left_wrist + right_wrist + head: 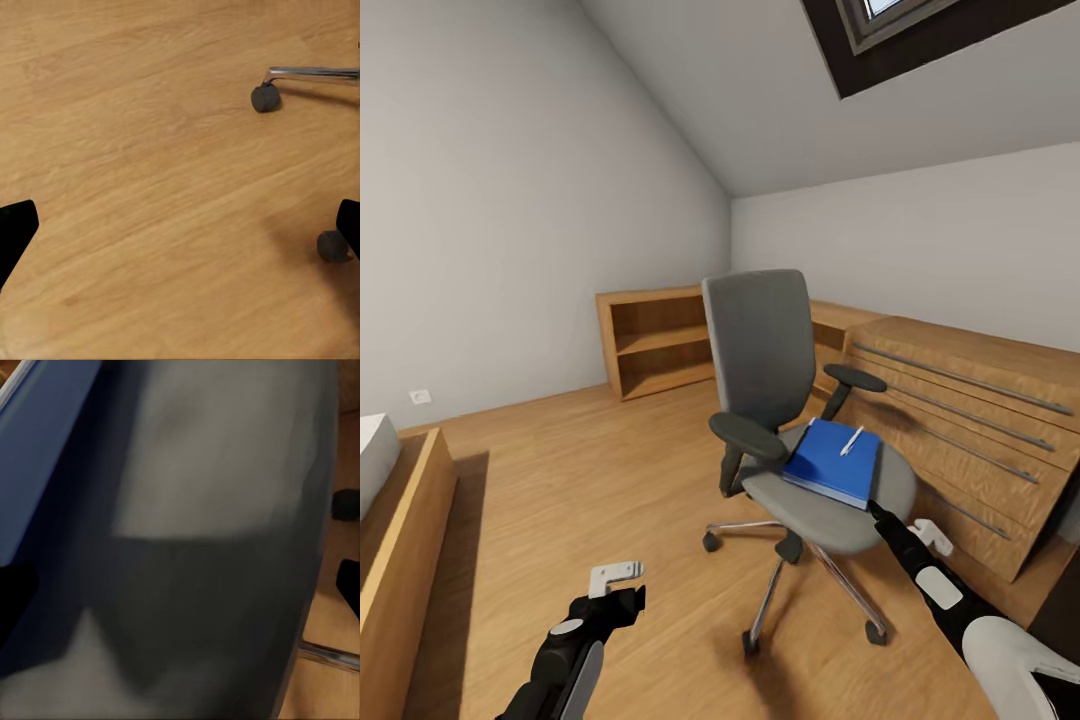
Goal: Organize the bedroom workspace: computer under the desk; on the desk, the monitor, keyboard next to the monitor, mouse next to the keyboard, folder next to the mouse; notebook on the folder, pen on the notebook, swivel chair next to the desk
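Light wood flooring [560, 500] runs through this attic bedroom; nearest me the left gripper [180, 225] hangs over bare boards with its fingers spread wide, holding nothing; the right gripper [180, 585] sits close against the front of the seat, its dark tips set well apart at either side of its own view, nothing between them. Just beyond stands the swivel chair [765, 350] on its chrome base; the folder [835, 462] lies flat on the seat with the pen [851, 440] resting on top; no desk is in sight from here. Low wood cabinets [960, 430] line the wall behind. I'd judge the folder pickup is at hand: slide in under its near edge, keep it level so the pen does not roll off. No readable writing or labels anywhere.
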`<state>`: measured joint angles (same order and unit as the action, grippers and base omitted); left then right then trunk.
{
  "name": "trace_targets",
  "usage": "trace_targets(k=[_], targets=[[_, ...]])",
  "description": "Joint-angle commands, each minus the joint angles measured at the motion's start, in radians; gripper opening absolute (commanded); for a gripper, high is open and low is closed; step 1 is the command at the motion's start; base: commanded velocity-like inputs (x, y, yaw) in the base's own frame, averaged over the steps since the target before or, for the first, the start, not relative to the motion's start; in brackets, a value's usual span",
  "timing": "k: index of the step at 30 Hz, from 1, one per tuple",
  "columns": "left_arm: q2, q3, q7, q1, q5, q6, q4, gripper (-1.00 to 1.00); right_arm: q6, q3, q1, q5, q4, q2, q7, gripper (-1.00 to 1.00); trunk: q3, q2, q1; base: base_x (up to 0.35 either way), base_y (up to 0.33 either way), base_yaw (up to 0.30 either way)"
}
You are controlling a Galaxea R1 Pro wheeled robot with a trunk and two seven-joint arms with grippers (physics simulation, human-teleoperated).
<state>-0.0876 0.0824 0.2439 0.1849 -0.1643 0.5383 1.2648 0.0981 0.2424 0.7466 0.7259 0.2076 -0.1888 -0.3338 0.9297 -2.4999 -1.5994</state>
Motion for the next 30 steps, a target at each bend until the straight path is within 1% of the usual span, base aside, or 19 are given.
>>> trace_targets(k=[1, 8, 11, 15, 23, 25, 26, 27, 30], targets=[[0.000, 0.002, 0.009, 0.001, -0.011, 0.003, 0.001, 1.00, 0.002, -0.025, 0.000, 0.007, -0.031, 0.000, -0.007, 1.00, 0.001, 0.000, -0.001, 0.322, 0.066, 0.000], [0.000, 0.002, 0.009, 0.001, -0.011, 0.003, 0.001, 1.00, 0.002, -0.025, 0.000, 0.007, -0.031, 0.000, -0.007, 1.00, 0.001, 0.000, -0.001, 0.307, 0.092, 0.000], [0.000, 0.002, 0.010, 0.001, -0.011, 0.003, 0.001, 1.00, 0.002, -0.025, 0.000, 0.007, -0.030, 0.000, -0.007, 1.00, 0.001, 0.000, -0.001, 0.046, 0.036, 0.000], [0.000, 0.002, 0.011, 0.001, -0.011, 0.003, 0.001, 1.00, 0.002, -0.025, 0.000, 0.007, -0.030, 0.000, -0.007, 1.00, 0.001, 0.000, -0.001, -0.246, 0.007, 0.000], [0.000, 0.002, 0.011, 0.001, -0.010, 0.003, 0.001, 1.00, 0.002, -0.025, 0.000, 0.007, -0.033, 0.003, -0.006, 1.00, 0.001, 0.000, -0.001, -0.327, 0.001, 0.000], [0.000, 0.002, 0.011, 0.001, -0.010, 0.003, 0.001, 1.00, 0.002, -0.026, 0.000, 0.006, -0.035, 0.014, -0.005, 1.00, 0.001, 0.000, -0.001, -0.335, 0.000, 0.000], [0.000, 0.002, 0.011, 0.001, -0.011, 0.003, 0.001, 1.00, 0.002, -0.025, 0.000, 0.005, -0.035, 0.023, -0.005, 1.00, 0.001, 0.000, -0.001, -0.336, 0.000, 0.000], [0.000, 0.002, 0.011, 0.001, -0.010, 0.003, 0.001, 1.00, 0.003, -0.025, 0.000, 0.004, -0.040, 0.038, -0.005, 1.00, 0.001, 0.000, -0.001, -0.289, 0.000, 0.000], [0.000, 0.002, 0.010, 0.001, -0.010, 0.003, 0.001, 1.00, 0.002, -0.025, 0.000, 0.004, -0.042, 0.050, -0.005, 1.00, 0.001, 0.000, -0.001, -0.190, 0.000, 0.000]])
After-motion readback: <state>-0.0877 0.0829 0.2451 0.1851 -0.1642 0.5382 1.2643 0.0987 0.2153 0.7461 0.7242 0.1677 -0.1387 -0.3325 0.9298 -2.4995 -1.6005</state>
